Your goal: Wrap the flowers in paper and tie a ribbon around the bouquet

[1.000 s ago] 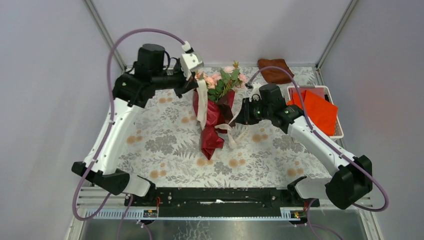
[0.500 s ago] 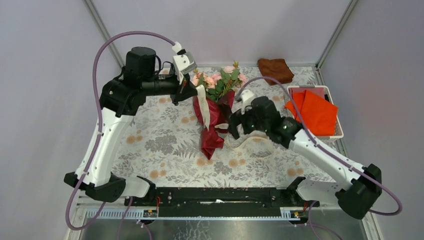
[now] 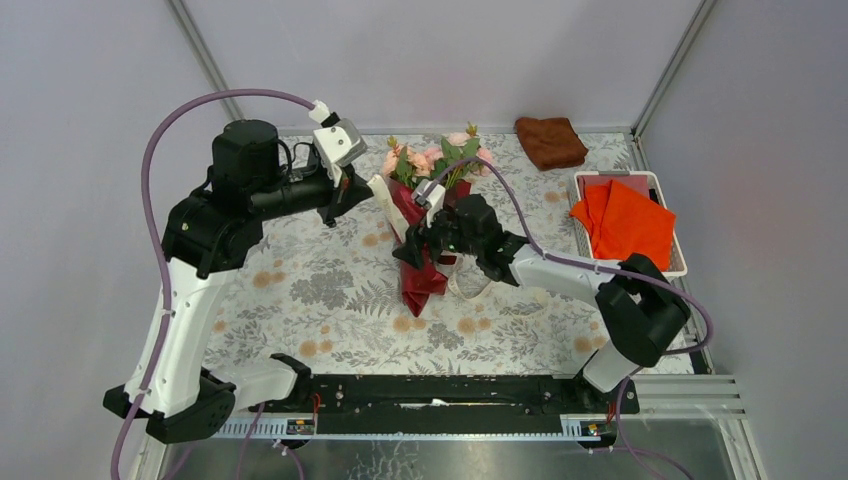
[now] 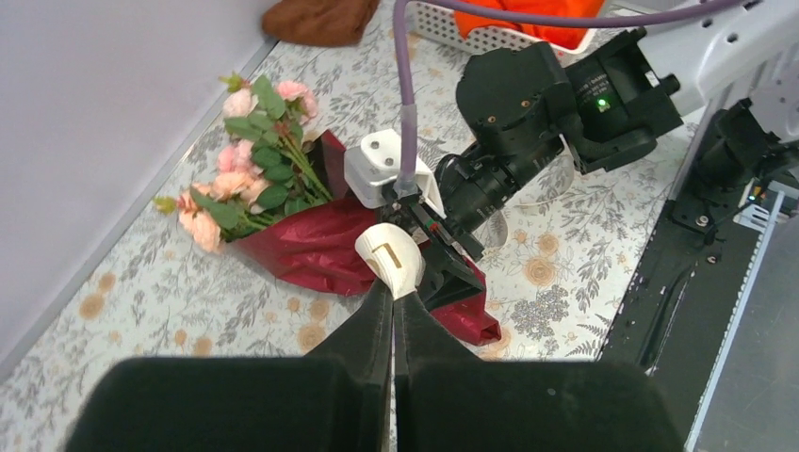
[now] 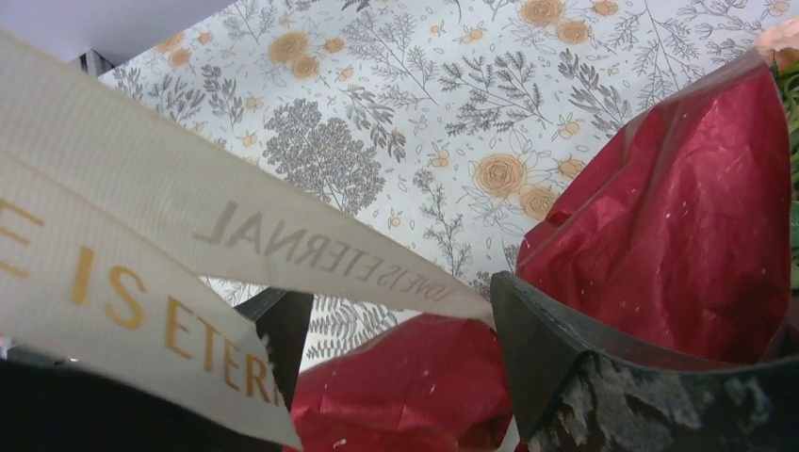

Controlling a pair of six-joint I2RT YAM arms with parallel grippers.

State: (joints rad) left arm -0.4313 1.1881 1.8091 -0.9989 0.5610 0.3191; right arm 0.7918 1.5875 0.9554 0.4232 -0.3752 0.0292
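Observation:
The bouquet lies on the flowered table cover, its pink flowers (image 3: 437, 158) pointing toward the back wall and the dark red paper (image 3: 422, 285) rolled around the stems. My left gripper (image 3: 372, 188) is shut on one end of the cream ribbon (image 4: 397, 258), held just left of the bouquet; the wrist view shows the fingers (image 4: 373, 325) pressed together on it. My right gripper (image 3: 408, 252) hovers open over the paper cone (image 5: 678, 217). Red paper shows between its fingers (image 5: 551, 353), and a printed ribbon (image 5: 188, 221) strand crosses in front of them. More ribbon (image 3: 470, 283) loops on the table.
A brown folded cloth (image 3: 550, 141) lies at the back right. A white basket (image 3: 681, 262) holding orange sheets (image 3: 628, 222) stands at the right edge. Metal frame posts rise at both back corners, and the black base rail (image 3: 430, 392) runs along the near edge.
My right arm has swung left from beside the bouquet to over the paper cone, and its jaws have opened. My left arm has drawn back to the left with the ribbon end.

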